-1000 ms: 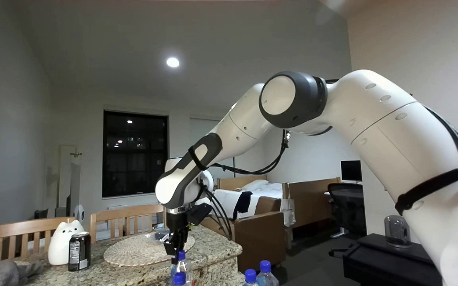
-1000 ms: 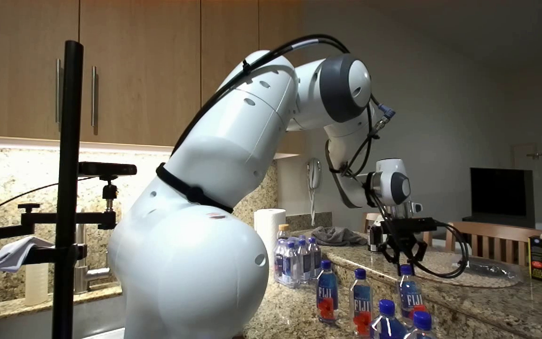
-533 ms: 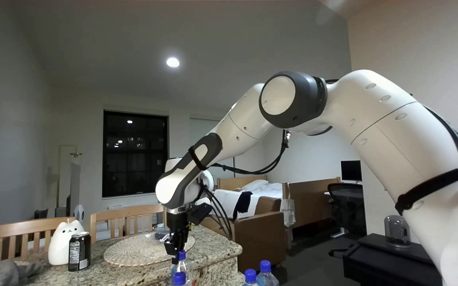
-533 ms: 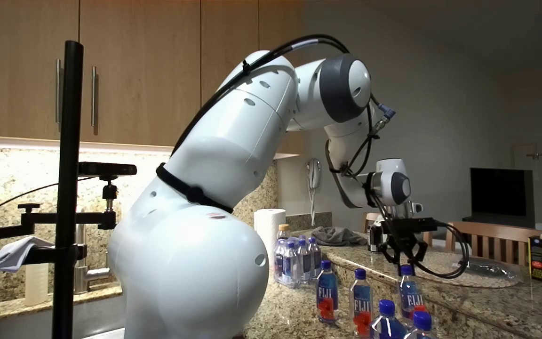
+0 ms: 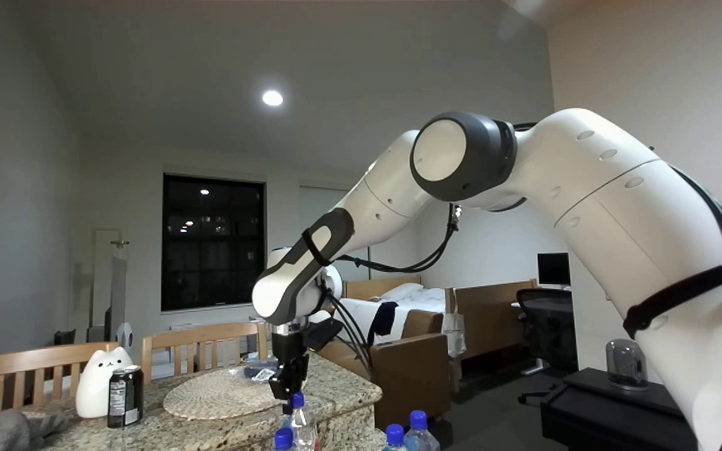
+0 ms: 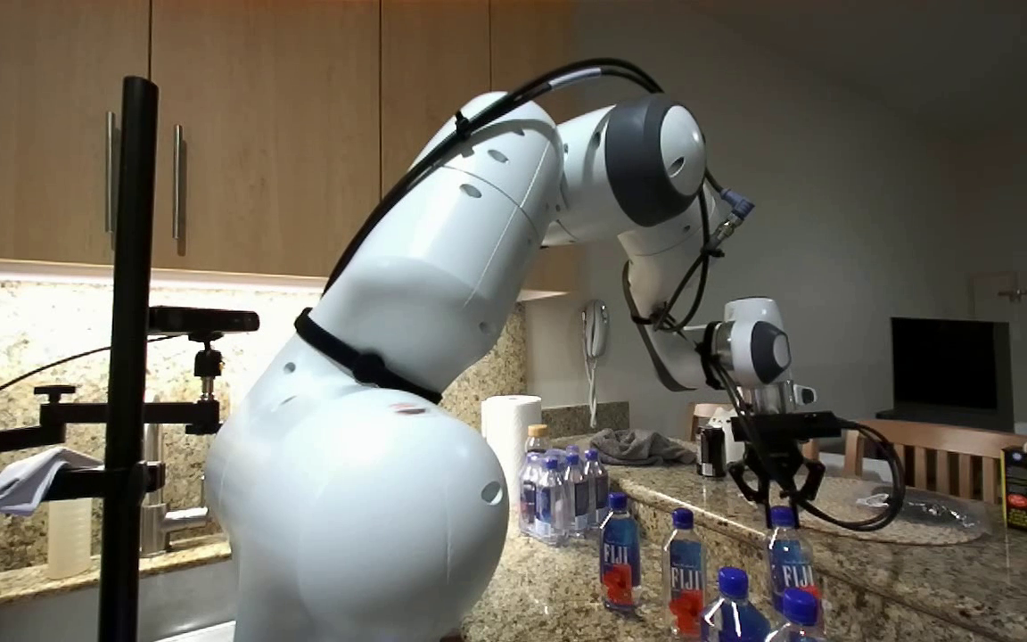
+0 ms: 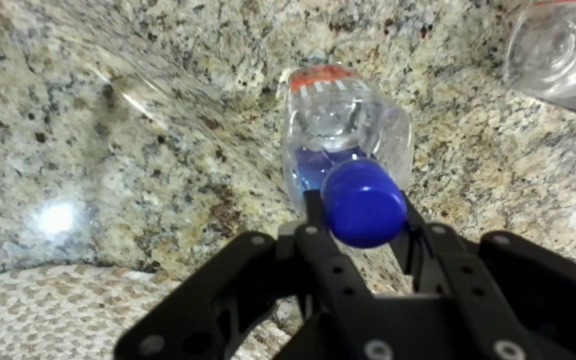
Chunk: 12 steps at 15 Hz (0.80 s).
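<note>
My gripper (image 7: 361, 204) is shut on the blue cap (image 7: 363, 207) of a clear water bottle (image 7: 335, 115), one finger on each side of the cap. In both exterior views the gripper (image 6: 776, 501) points down with the bottle (image 6: 790, 562) hanging or standing below it. The bottle's base is hidden, so I cannot tell whether it touches the counter. Other blue-capped bottles stand near: one (image 6: 685, 571) and another (image 6: 620, 548) to its left, one (image 6: 733, 606) in front. In the wrist view a neighbouring bottle (image 7: 563, 55) shows at the upper right.
A raised granite ledge (image 7: 133, 165) runs beside the held bottle. On it are a round woven mat (image 5: 223, 394), a dark can (image 5: 125, 398), a white cat figure (image 5: 101, 383), a grey cloth (image 6: 643, 448) and a drink carton (image 6: 1022, 490). More packed bottles (image 6: 558, 499) stand behind.
Over the last half second my gripper and the bottle have shifted together to the right in both exterior views. Before that they hardly moved. The other bottles are where they were.
</note>
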Tool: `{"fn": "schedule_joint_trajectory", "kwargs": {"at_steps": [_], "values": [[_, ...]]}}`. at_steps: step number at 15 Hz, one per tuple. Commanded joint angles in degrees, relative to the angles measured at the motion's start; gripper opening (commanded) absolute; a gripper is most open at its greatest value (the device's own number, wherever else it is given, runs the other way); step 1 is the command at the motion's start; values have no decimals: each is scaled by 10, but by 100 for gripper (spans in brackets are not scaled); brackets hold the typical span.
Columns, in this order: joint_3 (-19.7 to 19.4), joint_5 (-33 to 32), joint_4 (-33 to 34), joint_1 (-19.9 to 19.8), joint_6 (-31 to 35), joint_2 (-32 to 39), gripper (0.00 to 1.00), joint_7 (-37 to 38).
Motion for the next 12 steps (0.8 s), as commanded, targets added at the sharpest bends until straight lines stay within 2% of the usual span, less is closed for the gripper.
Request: {"fn": "schedule_joint_trajectory", "kwargs": {"at_steps": [1, 6, 12], "values": [[11, 35, -38, -17, -38, -36, 14, 10], [15, 108, -82, -28, -21, -63, 14, 34], [-5, 97, -131, -16, -2, -107, 14, 90]]}}
